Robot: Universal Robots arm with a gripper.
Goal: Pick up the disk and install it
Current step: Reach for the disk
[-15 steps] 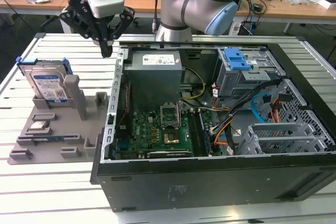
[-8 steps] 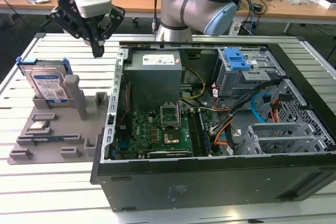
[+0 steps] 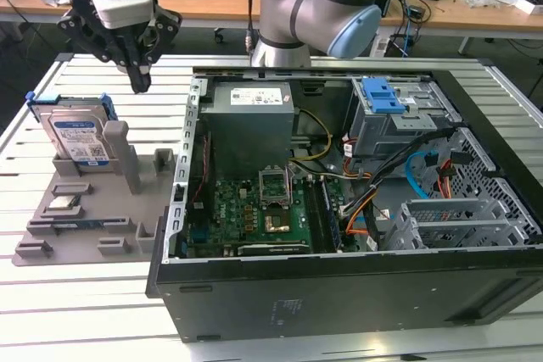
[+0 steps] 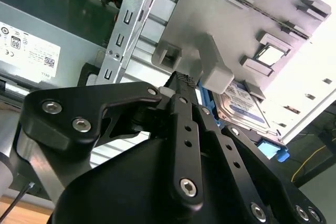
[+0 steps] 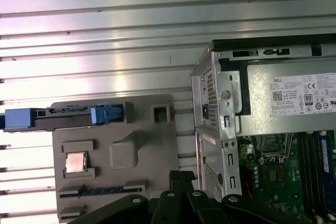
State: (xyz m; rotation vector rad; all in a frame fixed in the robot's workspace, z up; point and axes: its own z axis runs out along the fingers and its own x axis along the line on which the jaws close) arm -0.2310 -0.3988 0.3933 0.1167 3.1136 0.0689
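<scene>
The disk [image 3: 78, 137] stands on edge in a slot at the back of the grey holder tray [image 3: 93, 231], silver with a blue-and-white label and a blue bracket. My gripper [image 3: 140, 82] hangs above the table just off the disk's side toward the exterior view's right, between it and the computer case, shut with nothing held. In the second wrist view the black fingers [image 4: 181, 124] lie pressed together, with the disk [image 4: 247, 106] beyond them. The first wrist view looks down on the disk [image 5: 68, 117] edge-on, with the fingers [image 5: 181, 182] over the tray's edge next to the case.
An open computer case [image 3: 339, 294] lies at the exterior view's right, holding a grey power supply [image 3: 250, 112], a green motherboard [image 3: 254, 209] and a drive cage with a blue latch [image 3: 383, 95]. A small silver chip [image 3: 64, 203] sits on the tray. The arm's base [image 3: 318, 10] stands behind the case.
</scene>
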